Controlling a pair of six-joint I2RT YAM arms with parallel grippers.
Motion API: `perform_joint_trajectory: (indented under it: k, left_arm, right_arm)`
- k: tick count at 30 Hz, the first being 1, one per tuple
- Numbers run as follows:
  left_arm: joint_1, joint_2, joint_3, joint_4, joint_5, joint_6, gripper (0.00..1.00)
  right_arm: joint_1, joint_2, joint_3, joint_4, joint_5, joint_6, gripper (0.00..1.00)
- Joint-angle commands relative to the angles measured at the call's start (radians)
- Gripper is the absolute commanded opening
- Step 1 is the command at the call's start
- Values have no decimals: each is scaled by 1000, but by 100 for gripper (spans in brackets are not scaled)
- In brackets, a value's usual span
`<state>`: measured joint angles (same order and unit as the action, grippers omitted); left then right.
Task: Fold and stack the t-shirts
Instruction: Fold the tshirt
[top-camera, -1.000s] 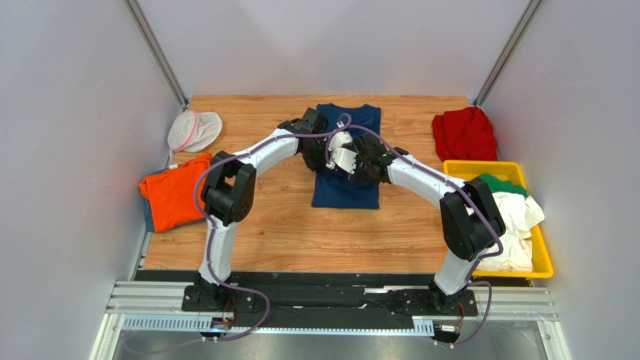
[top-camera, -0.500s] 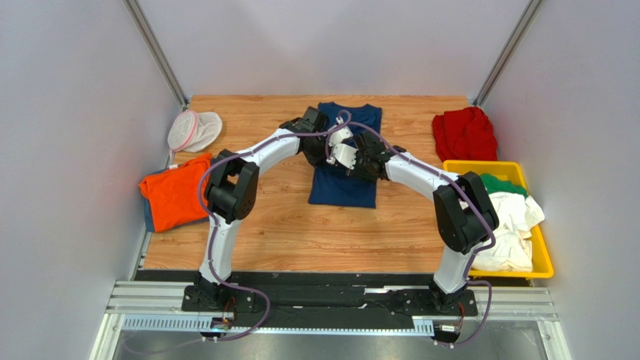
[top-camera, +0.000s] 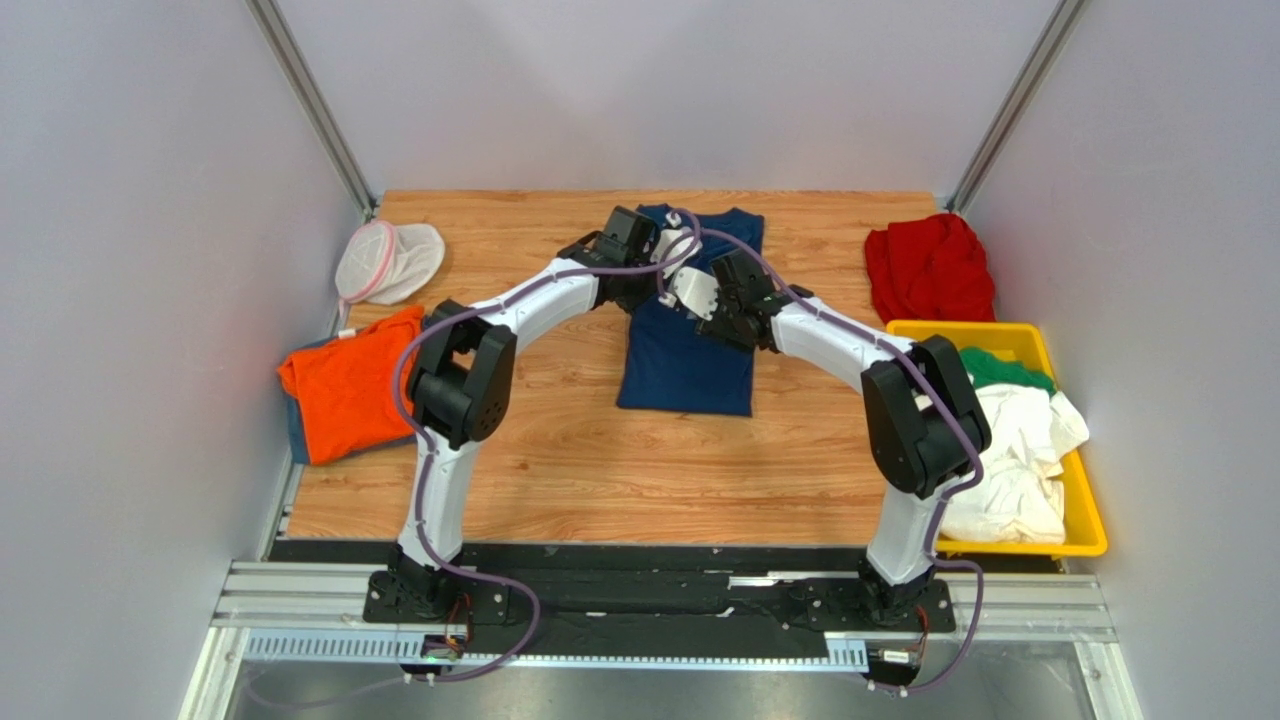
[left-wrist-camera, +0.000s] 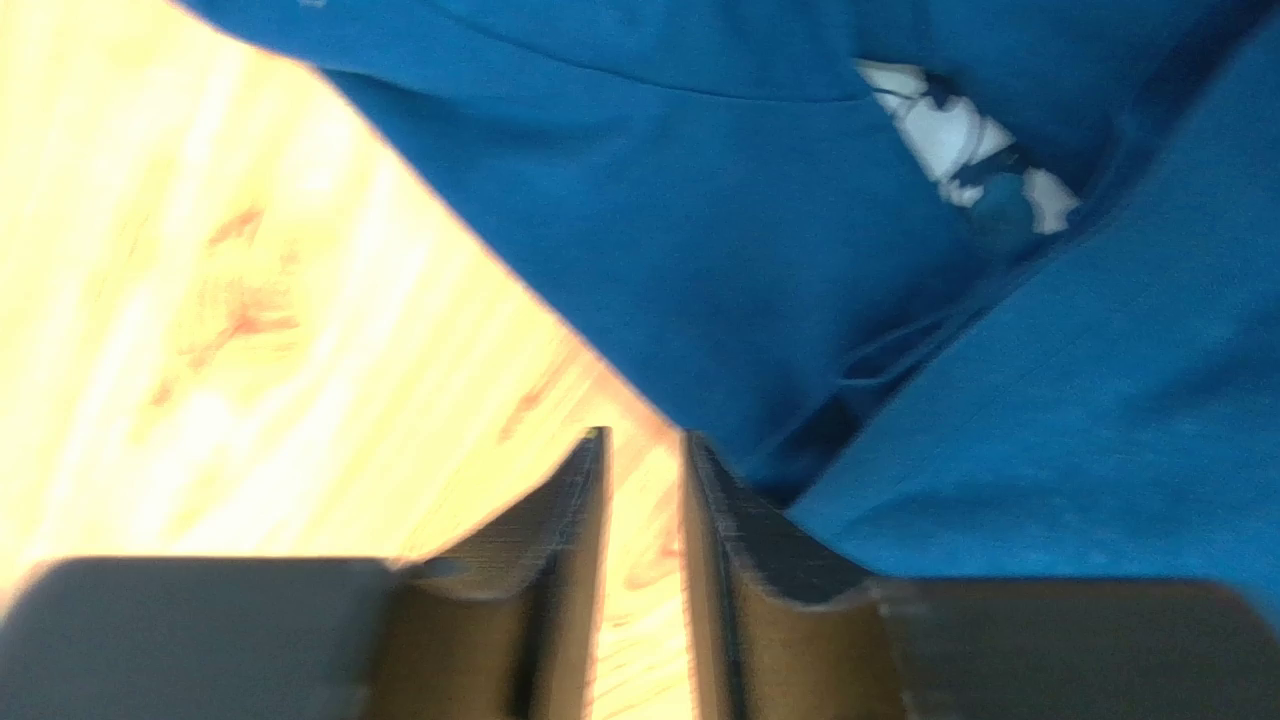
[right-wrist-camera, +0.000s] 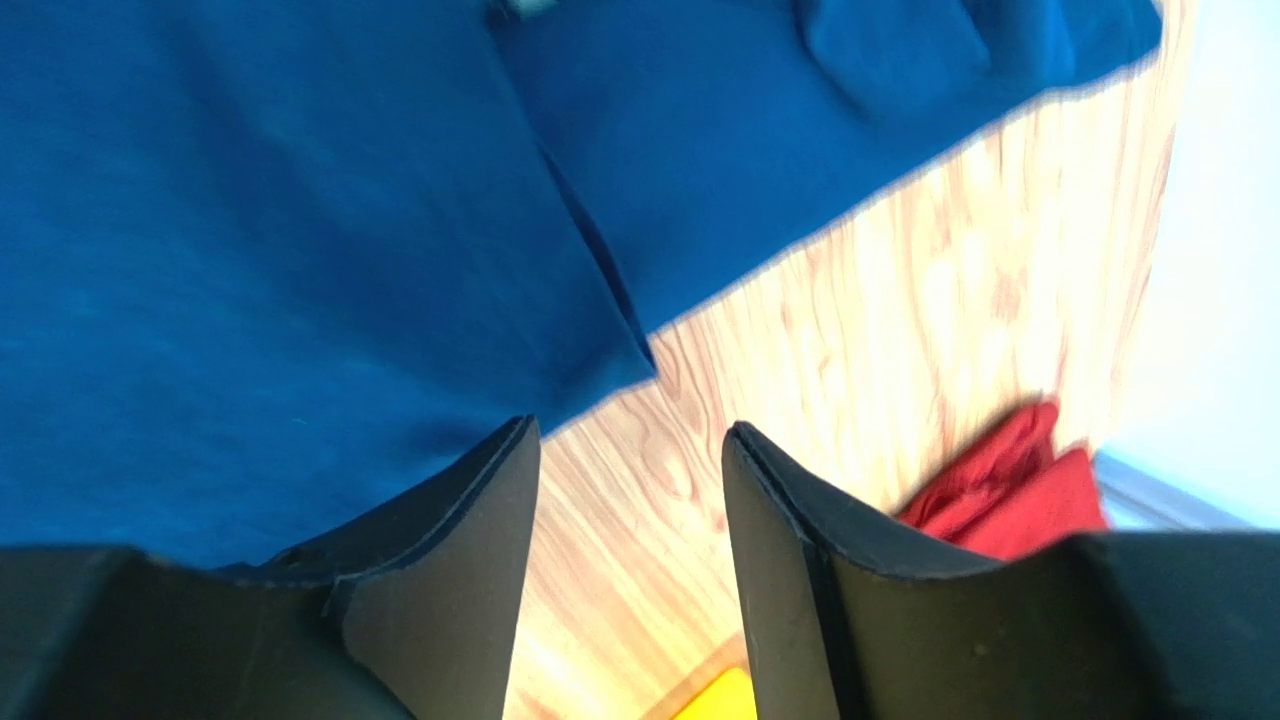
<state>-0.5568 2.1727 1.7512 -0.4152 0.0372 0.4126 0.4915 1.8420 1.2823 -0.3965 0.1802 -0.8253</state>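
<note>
One navy blue cloth t-shirt (top-camera: 688, 353) lies folded narrow at the middle of the wooden table (top-camera: 571, 465), toward its far edge. Above its upper half we see both tools empty: the left gripper (left-wrist-camera: 643, 443) with jaws a narrow slit apart at the shirt's left edge, the right gripper (right-wrist-camera: 627, 435) wider at its right edge. Farther out lie an orange t-shirt (top-camera: 349, 387) at the left, a red t-shirt (top-camera: 929, 267) far right, and white (top-camera: 1037, 450) and green (top-camera: 999, 368) t-shirts heaped in a yellow plastic bin (top-camera: 1089, 518).
</note>
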Motion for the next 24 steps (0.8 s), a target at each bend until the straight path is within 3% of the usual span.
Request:
perform_joint_trajectory:
  k: [1, 6, 13, 18, 24]
  left_arm:
    - [-17, -112, -24, 75, -74, 0, 39]
    - [-17, -171, -50, 21, -48, 14, 46]
    - [-17, -325, -278, -19, 33, 18, 52]
    - [-15, -396, -381, -88, 191, 0, 54]
    - [-18, -404, -440, -117, 308, -6, 55]
  right_arm:
    - [-28, -62, -14, 65, 58, 80, 54]
    - [-19, -151, -72, 13, 13, 115, 57]
    - [35, -320, -214, -51, -39, 164, 69]
    - [100, -409, -313, -85, -51, 183, 71]
    - [163, -400, -380, -82, -45, 190, 72]
